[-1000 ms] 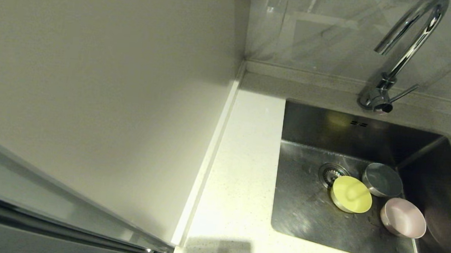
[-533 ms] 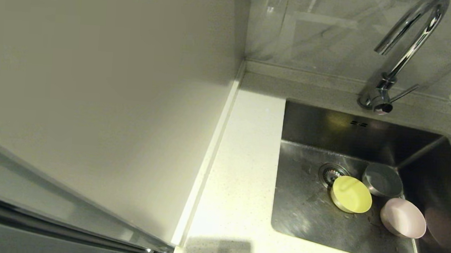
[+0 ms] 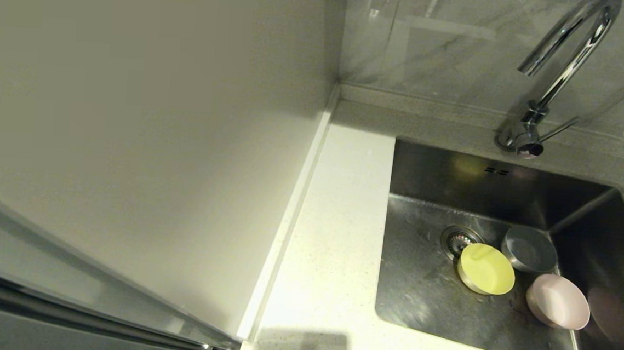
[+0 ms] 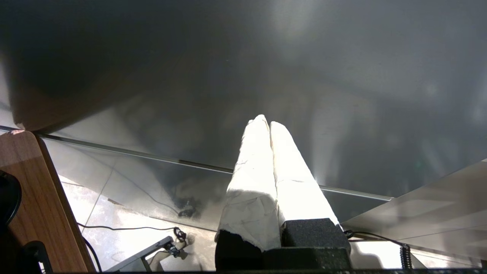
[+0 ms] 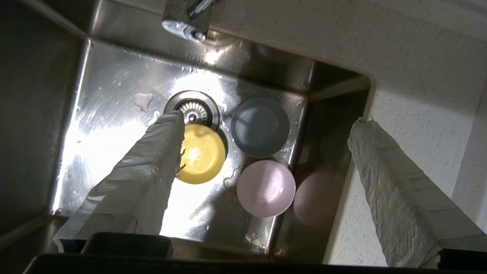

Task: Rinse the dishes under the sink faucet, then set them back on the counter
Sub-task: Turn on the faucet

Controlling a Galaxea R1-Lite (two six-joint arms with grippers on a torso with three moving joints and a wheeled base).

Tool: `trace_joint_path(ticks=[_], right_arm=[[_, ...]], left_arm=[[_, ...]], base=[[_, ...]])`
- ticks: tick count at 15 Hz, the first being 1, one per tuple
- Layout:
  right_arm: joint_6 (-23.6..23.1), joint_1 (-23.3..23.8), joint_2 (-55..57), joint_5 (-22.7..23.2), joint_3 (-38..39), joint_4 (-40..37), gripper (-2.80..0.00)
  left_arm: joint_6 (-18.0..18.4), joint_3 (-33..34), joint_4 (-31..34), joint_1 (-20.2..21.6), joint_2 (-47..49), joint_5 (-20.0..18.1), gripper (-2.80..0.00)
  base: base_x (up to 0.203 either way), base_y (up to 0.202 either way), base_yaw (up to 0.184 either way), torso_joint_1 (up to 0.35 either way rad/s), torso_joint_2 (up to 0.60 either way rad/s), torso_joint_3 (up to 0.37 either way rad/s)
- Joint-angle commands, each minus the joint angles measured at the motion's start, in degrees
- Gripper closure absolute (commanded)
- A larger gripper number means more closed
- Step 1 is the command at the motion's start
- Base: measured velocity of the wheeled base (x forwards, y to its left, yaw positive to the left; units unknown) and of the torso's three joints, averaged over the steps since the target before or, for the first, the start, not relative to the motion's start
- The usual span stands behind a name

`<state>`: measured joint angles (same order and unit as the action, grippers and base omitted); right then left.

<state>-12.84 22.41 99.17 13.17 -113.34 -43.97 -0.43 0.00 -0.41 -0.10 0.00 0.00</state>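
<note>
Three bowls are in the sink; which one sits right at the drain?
The yellow-green bowl: its rim meets the drain, partly overlapping it. The grey-blue bowl lies to the drain's right, and the pink bowl lies farthest away.

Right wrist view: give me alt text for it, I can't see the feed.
The open right claw hangs above the steel sink, holding nothing. Three small bowls sit on the sink floor: yellow bowl by the drain, grey-blue bowl, pink bowl. The faucet base shows beyond.

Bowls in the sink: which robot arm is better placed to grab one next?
Probably the right. The right gripper hangs above the sink with jaws wide, bowls below. The left gripper is shut, nowhere near.
</note>
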Motion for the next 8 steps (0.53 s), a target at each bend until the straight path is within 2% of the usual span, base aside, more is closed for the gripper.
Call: trace_joint_path(ticks=[1,8], right_arm=[[-0.16,0.01,0.06,0.05,0.04,-1.51,-2.8],[-0.17,0.01,0.22,-0.25,0.04,-2.88,-2.8]], left_arm=[[-0.01,0.18,-0.03,0.01,0.0,0.0,0.0],[-0.01,0.18,-0.03,0.01,0.0,0.0,0.0]], base=[[0.0,0.0,0.0,0.0,0.0,0.0],[0.0,0.0,0.0,0.0,0.0,0.0]])
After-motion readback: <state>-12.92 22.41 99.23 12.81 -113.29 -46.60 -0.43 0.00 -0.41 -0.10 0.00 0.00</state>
